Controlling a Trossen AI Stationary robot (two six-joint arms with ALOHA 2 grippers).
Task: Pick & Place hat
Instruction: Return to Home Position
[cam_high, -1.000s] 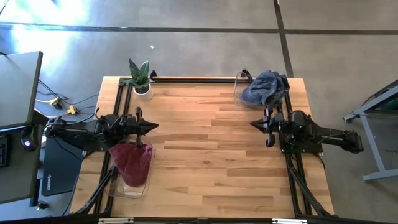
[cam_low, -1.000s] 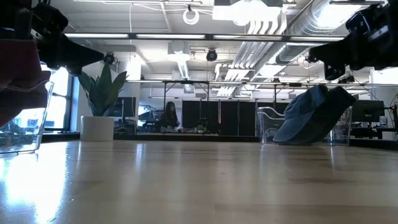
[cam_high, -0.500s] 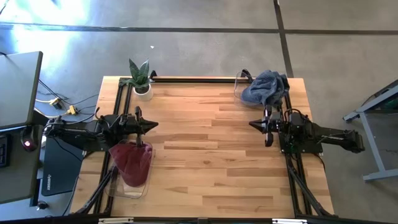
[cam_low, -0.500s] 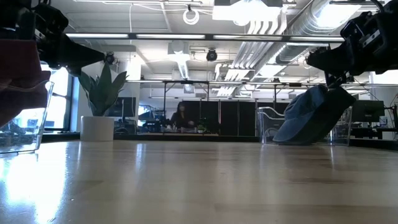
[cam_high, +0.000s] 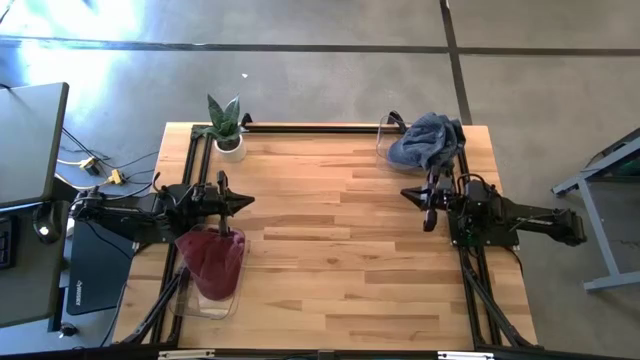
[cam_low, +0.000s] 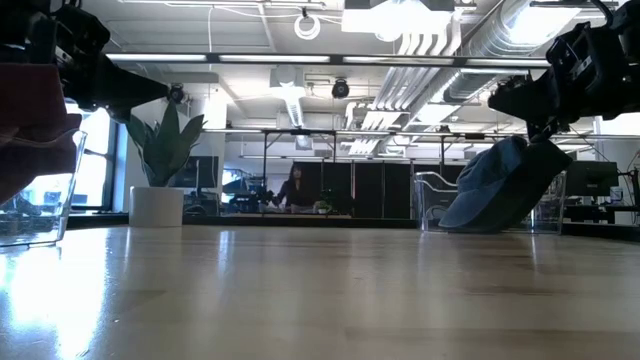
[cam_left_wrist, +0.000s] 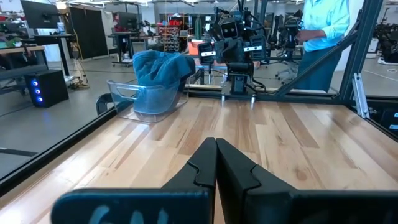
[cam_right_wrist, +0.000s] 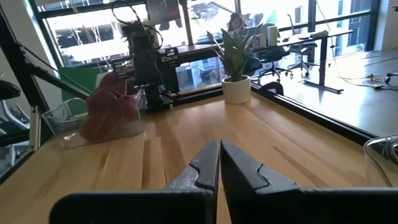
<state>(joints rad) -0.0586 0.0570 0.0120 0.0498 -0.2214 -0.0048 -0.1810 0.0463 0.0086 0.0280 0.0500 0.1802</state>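
The left tool hangs above the left side of the desk and points toward the middle of it. In the left wrist view its two dark fingers lie one against the other with no gap between them, and they hold nothing. The right tool hangs above the right side of the desk and points toward the left arm. Its fingers are also pressed together and grip nothing. The dark blue cap is at the far right corner of the desk, heaped in the transparent bin. Part of its cloth rises above the rim and droops over one side, as the low view shows. The right tool is near this bin but does not touch it or the cap. On the left side, close to the near edge, a second clear bin holds a dark red cap, which stands out above its rim. The left tool is just beside this bin, on its far side. A green plant in a white pot stands at the far left corner of the desk. In the room behind the desk, the low view shows a person at a distant workplace.
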